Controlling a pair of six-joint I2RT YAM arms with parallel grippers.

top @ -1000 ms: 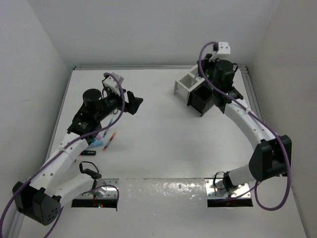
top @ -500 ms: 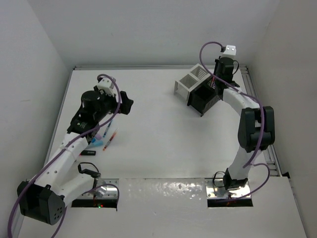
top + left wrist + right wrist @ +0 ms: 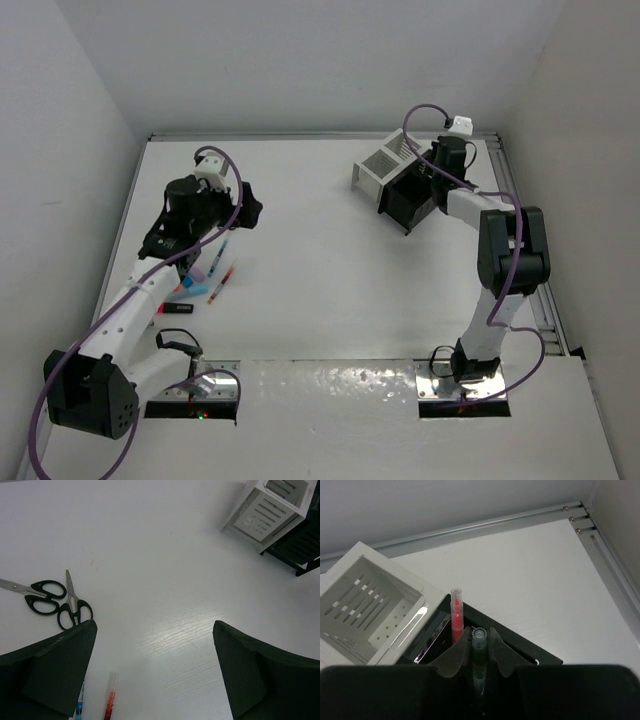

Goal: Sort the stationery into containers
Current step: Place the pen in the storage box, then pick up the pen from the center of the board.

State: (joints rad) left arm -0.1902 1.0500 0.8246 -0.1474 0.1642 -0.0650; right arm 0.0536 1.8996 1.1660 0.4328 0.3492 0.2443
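white arms, black joints, purple cables

White table bears scissors and pens at left, joined white and black boxes at right.

ahead of the left gripper the table is bare up to the white box and black box, far to its right. scissors lie ahead-left; a red pen on the table lies by its left finger. at the right gripper a green pen fills the gap, an upright red pen stands just ahead.
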